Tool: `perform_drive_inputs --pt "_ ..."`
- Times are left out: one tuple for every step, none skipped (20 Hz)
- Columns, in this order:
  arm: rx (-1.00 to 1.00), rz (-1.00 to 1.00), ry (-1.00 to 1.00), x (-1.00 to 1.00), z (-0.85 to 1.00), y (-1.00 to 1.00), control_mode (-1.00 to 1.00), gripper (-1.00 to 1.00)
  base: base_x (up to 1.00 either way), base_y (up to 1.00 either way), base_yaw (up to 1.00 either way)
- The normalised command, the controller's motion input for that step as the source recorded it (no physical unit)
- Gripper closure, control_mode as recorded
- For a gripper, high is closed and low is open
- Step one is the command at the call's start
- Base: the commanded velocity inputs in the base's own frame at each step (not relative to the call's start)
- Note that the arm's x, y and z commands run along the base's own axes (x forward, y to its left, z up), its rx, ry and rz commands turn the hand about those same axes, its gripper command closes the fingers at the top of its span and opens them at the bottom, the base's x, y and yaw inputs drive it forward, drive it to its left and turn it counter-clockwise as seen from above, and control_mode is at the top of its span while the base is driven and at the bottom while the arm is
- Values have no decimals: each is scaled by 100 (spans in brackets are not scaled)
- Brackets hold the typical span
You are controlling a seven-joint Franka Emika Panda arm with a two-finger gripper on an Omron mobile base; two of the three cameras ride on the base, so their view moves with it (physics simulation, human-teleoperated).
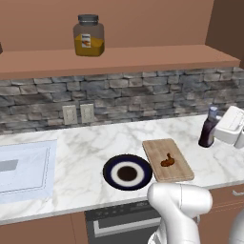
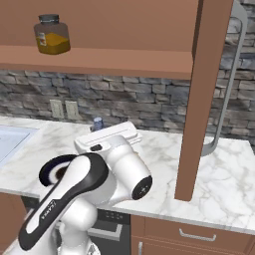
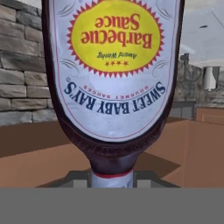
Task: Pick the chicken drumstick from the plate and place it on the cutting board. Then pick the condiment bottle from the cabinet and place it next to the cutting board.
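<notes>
The condiment bottle (image 1: 208,132) of dark sauce stands upright over the marble counter, just right of the cutting board (image 1: 159,147). My gripper (image 1: 215,127) is shut on it near the neck, from the right side. In the hand view the bottle (image 3: 114,87) hangs very close and upside down, its yellow label facing me and its cap between my fingertips (image 3: 112,181). Whether its base touches the counter I cannot tell. The chicken drumstick (image 1: 167,161) lies on the board. The navy plate (image 1: 110,171) sits bare to the board's left. The bottle's blue cap (image 2: 97,122) peeks behind my hand.
An orange-filled glass jar (image 1: 88,35) stands on the cabinet shelf (image 1: 143,57) above. A sink (image 1: 24,167) lies at the far left. A wooden cabinet side panel (image 2: 199,99) hangs over the counter to the right. Wall outlets (image 1: 78,113) sit in the stone backsplash.
</notes>
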Motion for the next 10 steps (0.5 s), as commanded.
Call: perform_drive_inputs --pt "1 2 0 0 -21 -15 -100 100 0 0 0" --pt "1 1 0 -1 -21 -14 -100 100 0 0 0" --pt "1 0 0 -2 -20 -14 -100 100 0 0 0" --pt "1 0 0 -3 -19 -12 -100 100 0 0 0" --pt "1 0 0 0 -18 -11 -100 100 0 0 0" --pt "1 0 0 -1 -17 -11 -100 100 0 0 0" --pt "1 0 0 -2 -18 -10 -100 100 0 0 0" --pt "0 0 0 -2 -19 -10 -100 100 0 0 0" --pt "0 0 0 -3 -21 -10 -100 100 0 0 0" --pt "0 0 0 -4 -24 -10 -100 100 0 0 0"
